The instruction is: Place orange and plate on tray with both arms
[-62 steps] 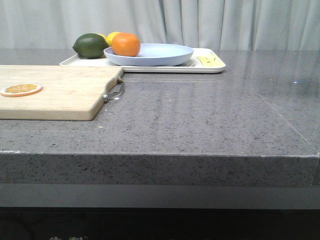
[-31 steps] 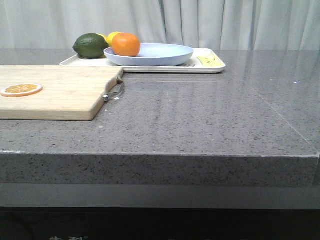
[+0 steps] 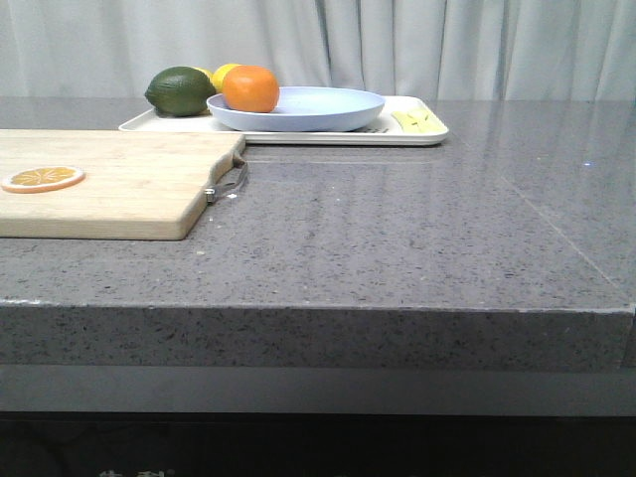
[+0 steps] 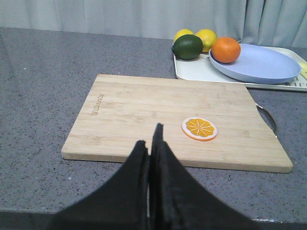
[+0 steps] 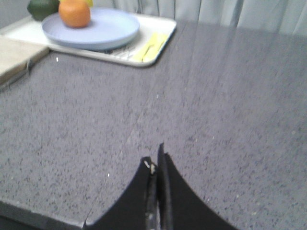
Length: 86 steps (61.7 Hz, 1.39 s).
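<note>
The orange rests on the left part of the lavender-blue plate, and the plate lies on the cream-white tray at the back of the counter. The left wrist view shows the orange, the plate and the tray beyond the cutting board. They appear far off in the right wrist view: orange, plate, tray. My left gripper is shut and empty, near the counter's front edge. Over bare counter, my right gripper is shut and empty. Neither gripper appears in the front view.
A wooden cutting board with a metal handle lies at the front left, an orange slice on it. On the tray's left end sit a dark green fruit and a yellow lemon. Yellow pieces lie on its right end.
</note>
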Each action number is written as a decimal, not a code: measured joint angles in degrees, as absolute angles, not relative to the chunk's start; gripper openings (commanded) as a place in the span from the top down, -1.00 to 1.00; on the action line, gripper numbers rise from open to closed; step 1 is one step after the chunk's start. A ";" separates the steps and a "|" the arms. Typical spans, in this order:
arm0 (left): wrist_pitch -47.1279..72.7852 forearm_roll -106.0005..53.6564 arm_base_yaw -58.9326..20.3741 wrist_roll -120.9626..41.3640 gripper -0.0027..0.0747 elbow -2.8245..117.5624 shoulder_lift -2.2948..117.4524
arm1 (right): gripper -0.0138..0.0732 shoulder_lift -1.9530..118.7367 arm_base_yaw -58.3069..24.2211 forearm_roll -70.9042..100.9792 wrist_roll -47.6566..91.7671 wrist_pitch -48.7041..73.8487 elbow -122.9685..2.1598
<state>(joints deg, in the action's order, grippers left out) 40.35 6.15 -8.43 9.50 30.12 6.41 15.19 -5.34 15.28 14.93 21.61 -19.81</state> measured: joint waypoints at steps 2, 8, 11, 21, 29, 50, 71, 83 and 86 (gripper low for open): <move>40.35 6.15 -8.43 9.50 0.98 30.12 6.41 | 0.82 14.15 -5.34 15.28 14.93 21.31 -19.52; 40.35 6.15 -8.43 9.50 0.98 30.12 6.41 | 0.82 12.32 -5.34 15.28 14.93 20.29 -19.13; 40.35 6.15 -8.43 9.50 0.98 30.12 6.41 | 0.82 12.22 -5.34 15.28 14.93 20.31 -19.14; 40.35 6.15 -8.43 9.50 0.98 30.12 6.41 | 0.82 12.09 -5.34 15.28 14.93 20.31 -19.14; 40.35 6.15 -8.43 9.50 0.98 30.12 6.41 | 0.82 12.09 -5.34 15.28 14.93 20.31 -19.14; 40.35 6.15 -8.43 9.50 0.98 30.12 6.41 | 0.82 12.09 -5.34 15.28 14.93 20.31 -19.14; 40.35 6.15 -8.43 9.50 0.98 30.12 6.41 | 0.82 12.09 -5.34 15.28 14.93 20.31 -19.14; 37.60 5.70 -8.31 9.50 0.98 29.27 6.25 | 0.82 12.09 -5.34 15.28 14.93 20.31 -19.14; 35.09 5.31 -7.95 9.50 0.98 27.92 5.63 | 0.82 12.09 -5.34 15.28 14.93 20.31 -19.14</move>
